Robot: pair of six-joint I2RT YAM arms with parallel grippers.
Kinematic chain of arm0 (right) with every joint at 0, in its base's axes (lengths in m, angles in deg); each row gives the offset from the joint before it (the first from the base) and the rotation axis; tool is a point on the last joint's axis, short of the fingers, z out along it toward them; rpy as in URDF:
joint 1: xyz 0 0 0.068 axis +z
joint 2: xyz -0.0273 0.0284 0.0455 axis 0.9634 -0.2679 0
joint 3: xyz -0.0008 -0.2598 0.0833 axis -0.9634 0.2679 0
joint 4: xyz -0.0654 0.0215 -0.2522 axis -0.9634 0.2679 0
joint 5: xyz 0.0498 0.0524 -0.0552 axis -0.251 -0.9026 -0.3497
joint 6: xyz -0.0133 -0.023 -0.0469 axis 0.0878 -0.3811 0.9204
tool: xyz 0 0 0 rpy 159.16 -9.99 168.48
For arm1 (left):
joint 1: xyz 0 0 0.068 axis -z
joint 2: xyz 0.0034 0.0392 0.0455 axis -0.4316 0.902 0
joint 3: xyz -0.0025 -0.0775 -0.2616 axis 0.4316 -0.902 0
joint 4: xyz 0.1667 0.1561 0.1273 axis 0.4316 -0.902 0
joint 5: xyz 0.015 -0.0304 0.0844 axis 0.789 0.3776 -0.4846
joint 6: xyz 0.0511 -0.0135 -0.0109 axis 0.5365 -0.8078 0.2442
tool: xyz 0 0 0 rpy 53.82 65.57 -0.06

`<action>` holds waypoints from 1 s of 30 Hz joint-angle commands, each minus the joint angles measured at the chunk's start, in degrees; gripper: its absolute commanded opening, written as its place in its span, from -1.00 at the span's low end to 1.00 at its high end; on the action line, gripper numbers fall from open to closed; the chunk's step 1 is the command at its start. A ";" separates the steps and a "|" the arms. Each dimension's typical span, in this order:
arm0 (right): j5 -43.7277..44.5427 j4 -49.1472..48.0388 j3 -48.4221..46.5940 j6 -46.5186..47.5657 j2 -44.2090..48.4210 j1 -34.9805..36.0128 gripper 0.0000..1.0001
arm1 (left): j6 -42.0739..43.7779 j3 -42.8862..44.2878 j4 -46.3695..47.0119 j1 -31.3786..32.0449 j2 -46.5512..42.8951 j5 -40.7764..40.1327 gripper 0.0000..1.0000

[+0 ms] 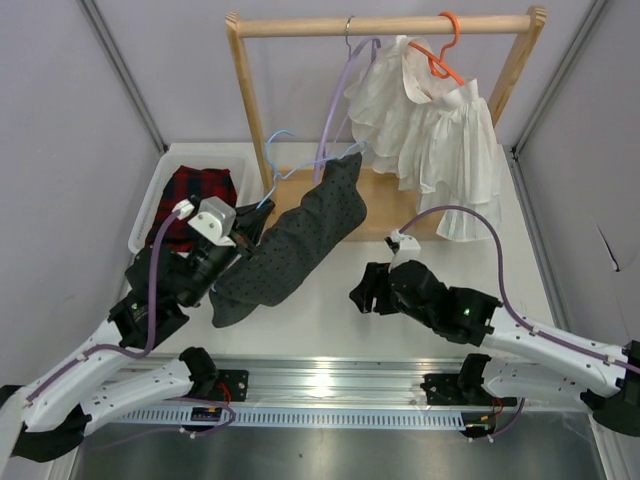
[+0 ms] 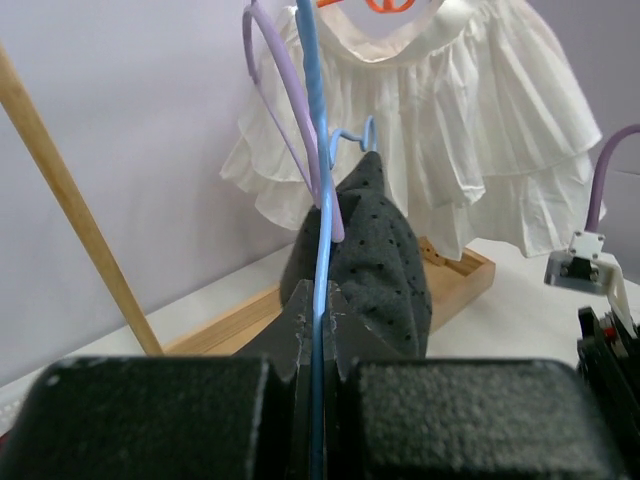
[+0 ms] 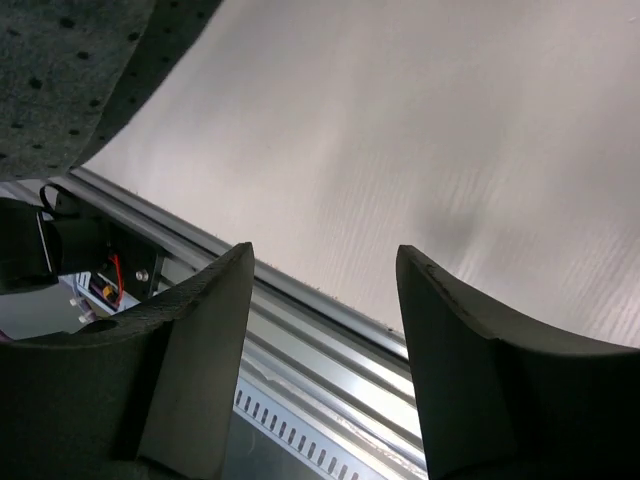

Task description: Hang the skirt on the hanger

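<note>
Left hand (image 2: 316,320) clenched on the thin light-blue wire of the hanger (image 2: 313,130); pinching the wire itself, not the cloth, probably so the frame can be steered while the fabric slides along it; in the top view this hand sits at about 9 o'clock of the surface (image 1: 330,310). Skirt (image 1: 300,235), dark grey with black dots, is raised on a slant; its upper end is at 12 o'clock near the foot of the wooden rack (image 1: 390,25), its lower end droops toward 7 o'clock beside the left hand; seemingly carried by the hanger, but how far the wire runs inside the waist is hidden by the cloth. Right hand (image 1: 362,292) is released, holding nothing, low over the bare surface at 5 o'clock, apart from the skirt; likely standing by to tug the free hem or waistband over the hanger's other shoulder. Lilac hanger (image 1: 335,110) hangs from the rail just beside the skirt's top end and could snag. White ruffled garment (image 1: 440,120) on the orange hanger (image 1: 445,45) at 1 o'clock and plaid garment (image 1: 195,195) in the bin (image 1: 150,205) at 10 o'clock are not involved.
</note>
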 commanded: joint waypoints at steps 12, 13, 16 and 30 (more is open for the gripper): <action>2.61 2.48 -10.63 7.53 6.76 -5.63 0.27 | -2.73 11.72 -18.52 -0.09 -3.76 8.17 -1.00; 2.52 2.65 -11.34 7.97 6.50 -6.16 0.26 | -3.17 12.07 -19.84 -0.09 -3.67 7.65 -1.00; 1.21 2.92 -14.15 9.47 6.14 -8.26 0.24 | -4.13 14.00 -24.67 -0.17 -2.71 5.72 -1.00; -2.22 4.68 -20.75 11.76 5.70 -15.74 0.19 | -5.63 15.77 -29.96 -0.17 0.63 -7.90 -1.00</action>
